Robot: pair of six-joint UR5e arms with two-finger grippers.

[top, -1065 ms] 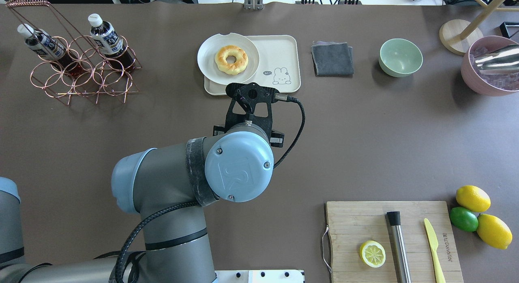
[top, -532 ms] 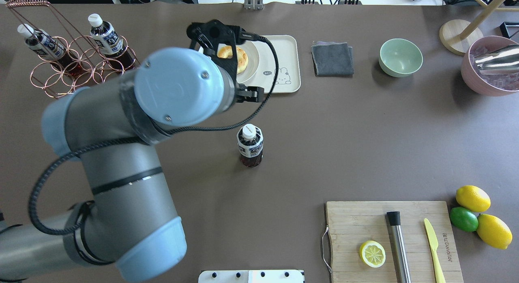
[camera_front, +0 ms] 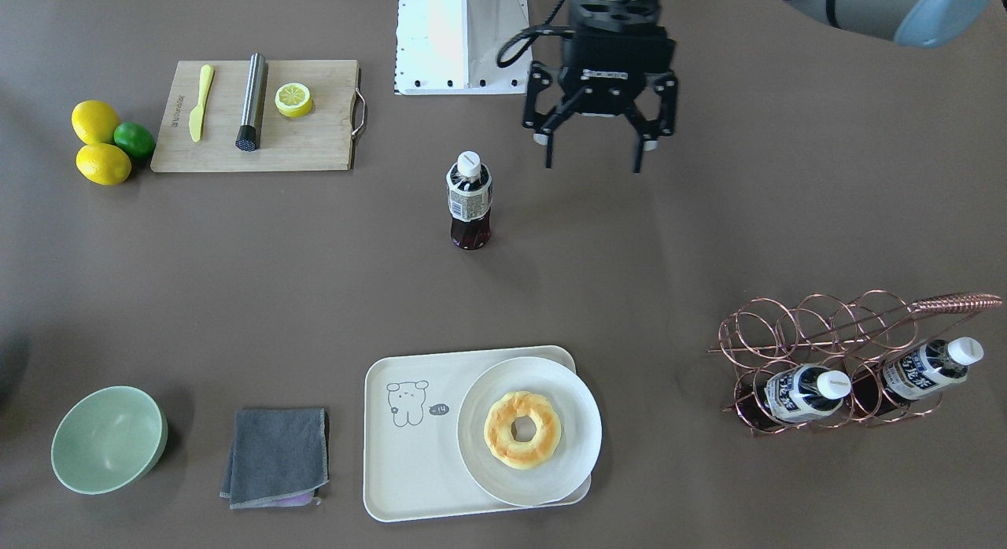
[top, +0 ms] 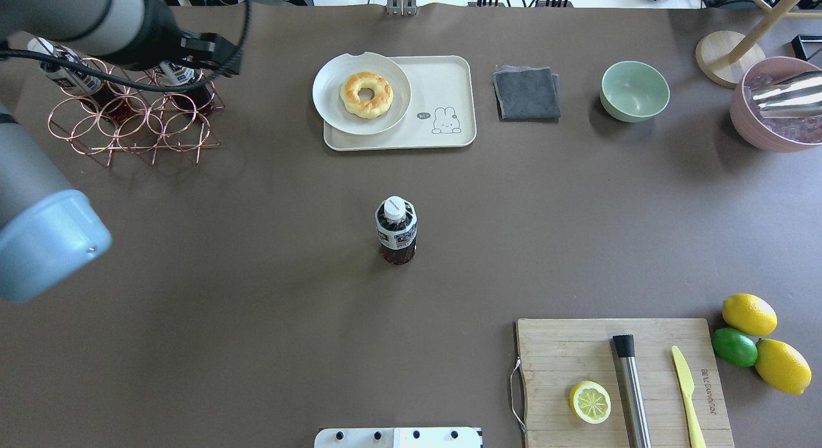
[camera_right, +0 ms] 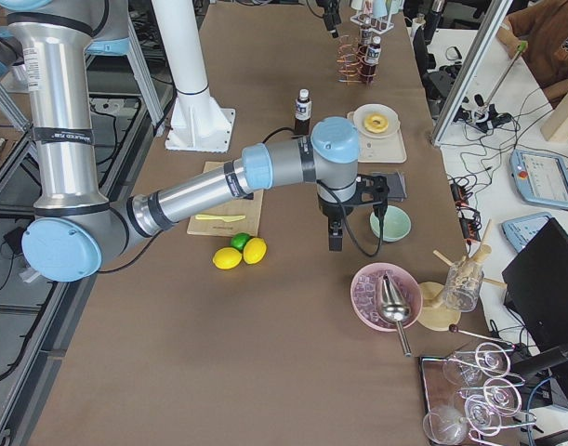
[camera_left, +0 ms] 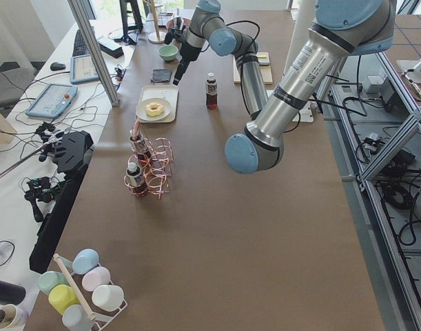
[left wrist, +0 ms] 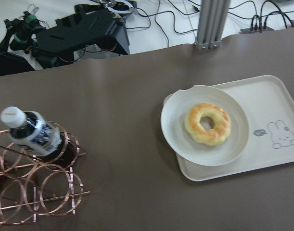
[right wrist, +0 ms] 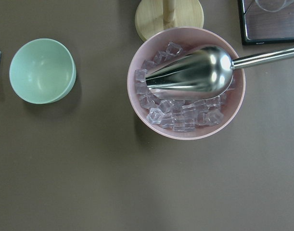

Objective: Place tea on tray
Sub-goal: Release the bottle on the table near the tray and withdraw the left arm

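Note:
A tea bottle (top: pixel 396 233) with a white cap and dark liquid stands upright alone on the brown table, also in the front view (camera_front: pixel 469 203). It is apart from the cream tray (top: pixel 443 82), which lies farther out. A round white plate (top: pixel 334 111) with a doughnut (top: pixel 366 94) covers the tray's left half. The rabbit drawing is on the bare right half. My left gripper (camera_front: pixel 594 156) is open, empty and raised, off to the bottle's side. My right gripper (camera_right: pixel 335 237) hangs by the green bowl. I cannot tell whether it is open or shut.
A copper wire rack (top: pixel 128 114) at the far left holds two alike bottles (camera_front: pixel 802 392). A grey cloth (top: pixel 526 92), green bowl (top: pixel 634 90) and pink ice bowl with scoop (top: pixel 780 104) sit at the far right. A cutting board (top: pixel 616 371) and citrus fruit (top: pixel 748 313) are near right.
My left arm has swung up and to the left, away from the table's middle toward the rack. This uncovered the tea bottle, which stands where it was.

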